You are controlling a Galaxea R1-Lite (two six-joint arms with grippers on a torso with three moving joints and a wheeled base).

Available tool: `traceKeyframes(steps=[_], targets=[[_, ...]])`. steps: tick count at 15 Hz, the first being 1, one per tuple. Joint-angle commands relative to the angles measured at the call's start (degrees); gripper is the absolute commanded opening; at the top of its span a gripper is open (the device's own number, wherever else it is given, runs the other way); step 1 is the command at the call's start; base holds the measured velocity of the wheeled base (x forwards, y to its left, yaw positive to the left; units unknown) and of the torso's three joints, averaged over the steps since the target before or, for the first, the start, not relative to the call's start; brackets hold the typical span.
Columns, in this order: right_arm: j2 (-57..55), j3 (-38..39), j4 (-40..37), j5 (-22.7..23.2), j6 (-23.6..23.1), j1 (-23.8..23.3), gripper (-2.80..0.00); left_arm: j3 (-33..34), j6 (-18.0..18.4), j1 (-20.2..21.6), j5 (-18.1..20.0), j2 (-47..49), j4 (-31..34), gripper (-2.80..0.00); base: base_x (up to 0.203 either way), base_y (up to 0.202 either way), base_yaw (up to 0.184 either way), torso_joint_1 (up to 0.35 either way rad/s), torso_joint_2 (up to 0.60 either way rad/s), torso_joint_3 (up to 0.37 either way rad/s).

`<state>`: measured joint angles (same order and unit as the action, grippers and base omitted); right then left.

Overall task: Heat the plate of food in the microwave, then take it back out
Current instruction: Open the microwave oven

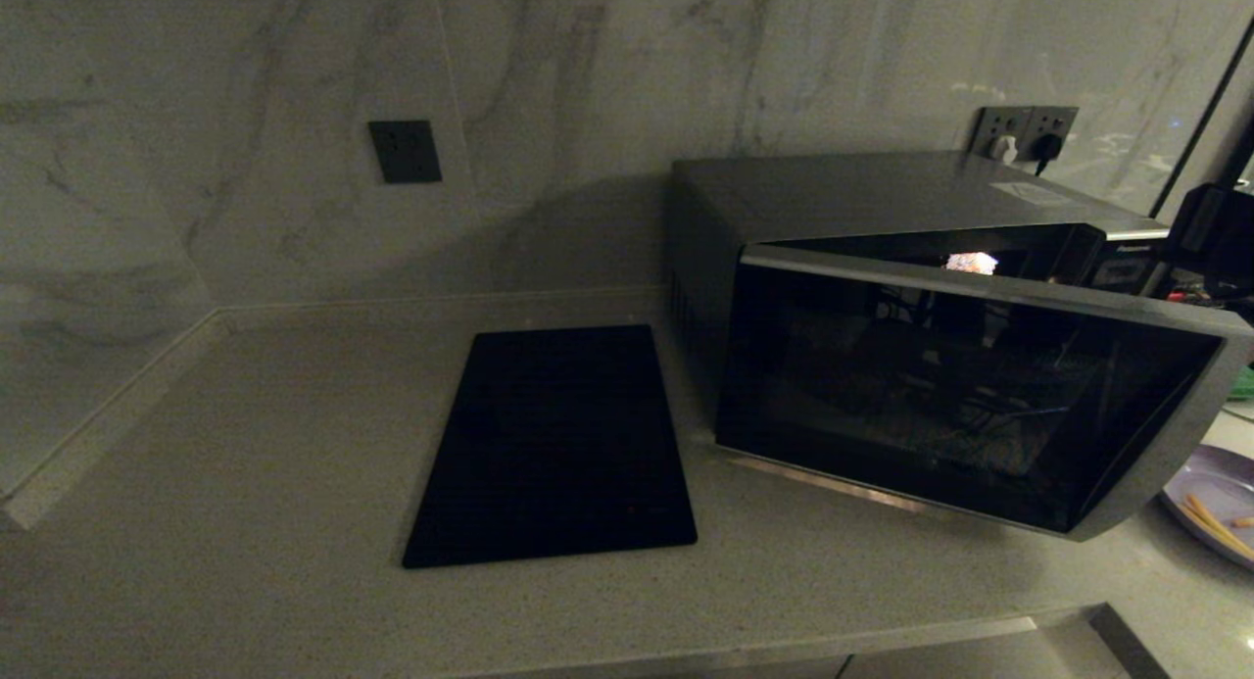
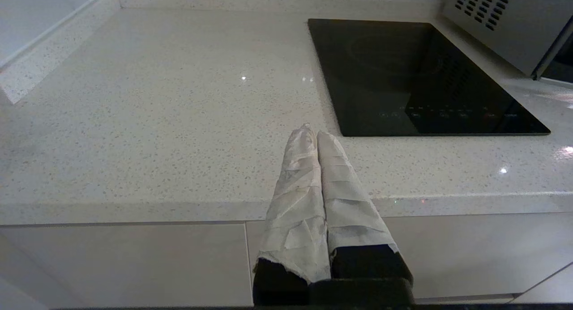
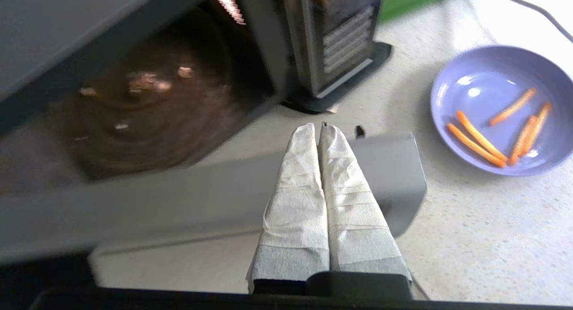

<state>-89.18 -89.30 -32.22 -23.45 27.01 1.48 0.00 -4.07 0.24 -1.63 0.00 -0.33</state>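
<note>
While the microwave (image 1: 882,297) door (image 3: 224,198) hangs ajar, right gripper (image 3: 318,127) overhangs its edge.

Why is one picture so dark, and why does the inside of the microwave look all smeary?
Head view: dim all over, with room reflections on the glass door of the microwave and a bright spot inside. Right wrist view: brighter, but the microwave's cavity is smeared by motion blur, while the plate and the right gripper look sharp. Left wrist view: evenly lit, small glints on the counter.
</note>
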Motion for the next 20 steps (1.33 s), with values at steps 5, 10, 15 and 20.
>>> traceKeyframes(steps=[5, 10, 15, 20], targets=[[-6.20, -5.81, -1.00, -0.45, -0.21, -0.33, -2.80, 0.00, -0.06, 0.02, -0.04, 0.09, -0.02, -2.80, 0.000, 0.000, 0.000, 0.000, 0.00, 0.000], [-8.14, -6.85, -1.74, -0.10, 0.11, -0.33, -2.80, 0.00, -0.06, 0.02, -0.04, 0.09, -0.02, -2.80, 0.000, 0.000, 0.000, 0.000, 0.00, 0.000], [-7.89, -7.07, -3.22, 0.49, 0.14, 0.07, -2.80, 0.00, -0.06, 0.02, -0.04, 0.09, -0.02, -2.80, 0.000, 0.000, 0.000, 0.000, 0.00, 0.000], [-6.45, -7.86, -7.40, 0.52, 0.61, 2.86, -2.80, 0.00, -0.06, 0.02, -0.04, 0.09, -0.02, -2.80, 0.000, 0.000, 0.000, 0.000, 0.00, 0.000]])
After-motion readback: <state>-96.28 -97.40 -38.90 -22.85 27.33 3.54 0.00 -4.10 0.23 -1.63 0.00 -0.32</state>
